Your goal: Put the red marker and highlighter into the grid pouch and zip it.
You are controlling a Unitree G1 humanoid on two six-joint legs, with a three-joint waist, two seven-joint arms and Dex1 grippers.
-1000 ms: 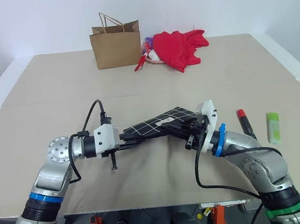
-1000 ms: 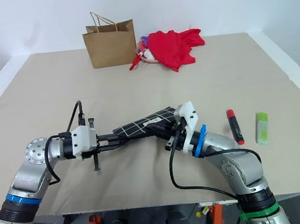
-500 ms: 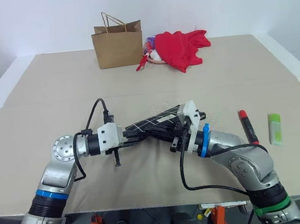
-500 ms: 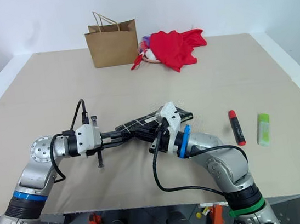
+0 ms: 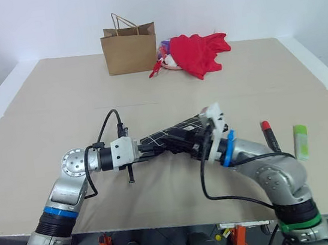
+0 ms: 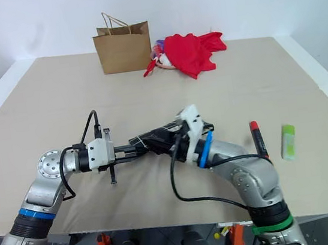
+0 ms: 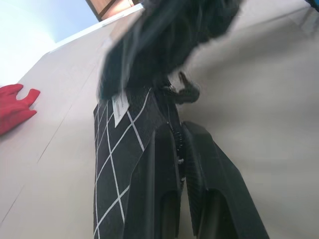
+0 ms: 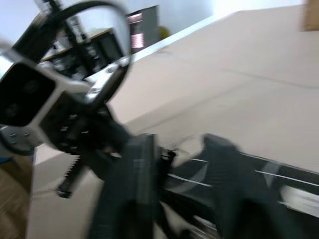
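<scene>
The left claw [image 5: 147, 154] sits at about nine o'clock of the scene's middle, its fingers [image 7: 164, 164] pinched tight on the edge of the grid pouch [image 5: 172, 137], right along the zipper line. That grip looks meant to anchor one end of the pouch so the other arm has something to pull against.

The pouch is held off the table [image 5: 42, 114], running from the left claw up toward two o'clock, with its small white label [image 7: 118, 106] on the upper face.

Close to the left claw's fingers, the right claw [image 5: 192, 143] reaches in from three o'clock. Its fingers [image 8: 134, 169] stand apart in the wrist view, straddling the pouch's edge near the zipper without clearly gripping anything. I judge it is letting go of the pouch to go for the marker and highlighter, since nothing has gone in yet.

Further toward three o'clock, the red marker [image 5: 269, 134] lies on the table, partly hidden behind the right forearm. Just beyond it, near but apart, is the highlighter [image 5: 300, 141]. Both wait within the right arm's easy reach.

At twelve o'clock, well apart from the work, stand a brown paper bag [image 5: 129, 49] and a red cloth heap [image 5: 199, 52].
</scene>
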